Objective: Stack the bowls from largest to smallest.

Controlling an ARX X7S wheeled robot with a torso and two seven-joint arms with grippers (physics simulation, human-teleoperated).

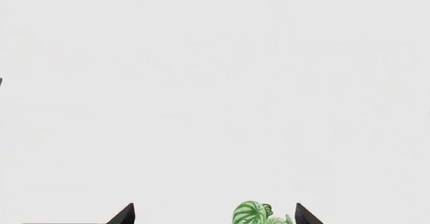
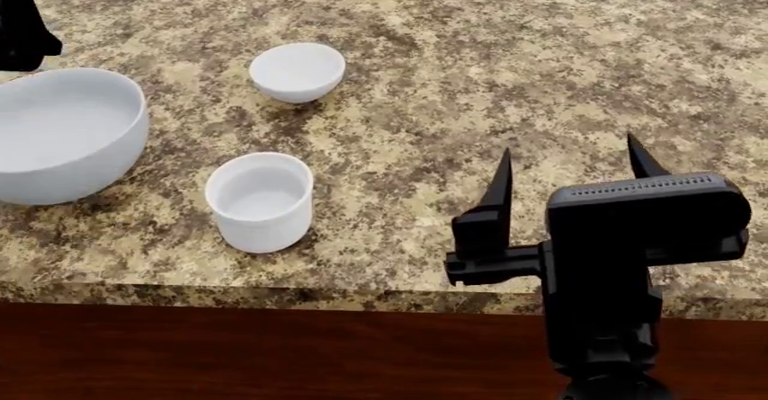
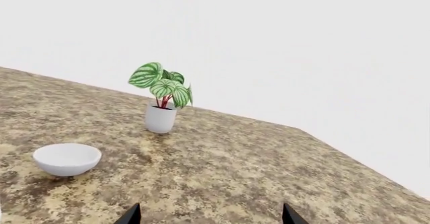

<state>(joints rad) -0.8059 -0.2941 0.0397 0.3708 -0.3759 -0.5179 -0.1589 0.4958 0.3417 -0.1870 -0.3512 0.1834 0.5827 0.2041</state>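
Three white bowls sit apart on the speckled stone counter (image 2: 504, 85), none stacked. The big bowl (image 2: 63, 133) stands at the left end, a little back from the front edge. The cup bowl (image 2: 259, 200) stands upright nearest the front edge, just right of the big bowl. The shallow bowl (image 2: 298, 72) lies farther back, behind the cup bowl.

The right gripper (image 2: 564, 180) hangs over the front edge toward the right end, well apart from the bowls, its two dark fingers (image 2: 498, 193) spread wide and holding nothing. In the right wrist view the shallow bowl (image 3: 67, 159) shows with a potted plant (image 3: 161, 110) behind it, toward the back edge.

The left gripper (image 1: 215, 215) shows only two fingertips (image 1: 124, 215) set wide apart with nothing between them, against a blank white wall (image 1: 215, 83); a leaf of the plant (image 1: 252, 213) peeks in.
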